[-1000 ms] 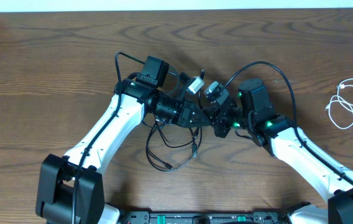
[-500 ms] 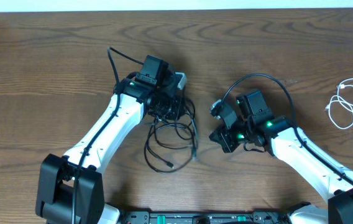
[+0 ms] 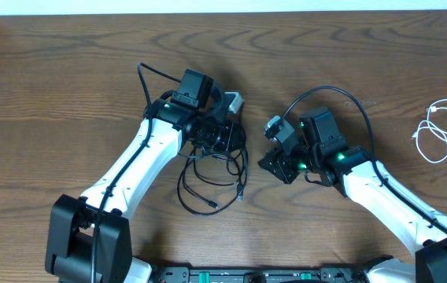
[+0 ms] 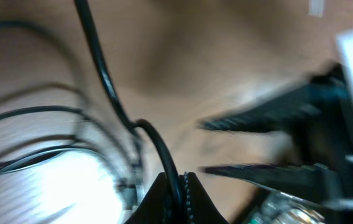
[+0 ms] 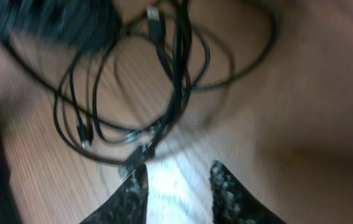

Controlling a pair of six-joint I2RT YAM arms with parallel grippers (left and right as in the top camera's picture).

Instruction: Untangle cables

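**Cable location.** The black cable (image 3: 212,181) lies in loose overlapping loops at the centre of the table (image 3: 66,79), hanging toward 6 o'clock from the left gripper (image 4: 174,190). The white cable (image 3: 442,130) lies coiled on its own at the 3 o'clock edge, well apart from the black one.

**Gripper state.** The left gripper is closed, pinching one black strand between its tips. The right gripper (image 5: 179,186) stands at 3 o'clock of the loops, fingers spread, holding nothing.

**Handling.** Judged from its look, the black cable is light, thin and limp. It will trail and drag its own loops rather than hold shape, and the smooth jacket may slip through a weak pinch. The strands bunch where they cross (image 5: 178,74) – avoid gripping there, since two strands may be caught together.

**Grip point.** Take hold of a single free strand near a plug end (image 5: 155,18), clear of the crossing, and pull outward gently.
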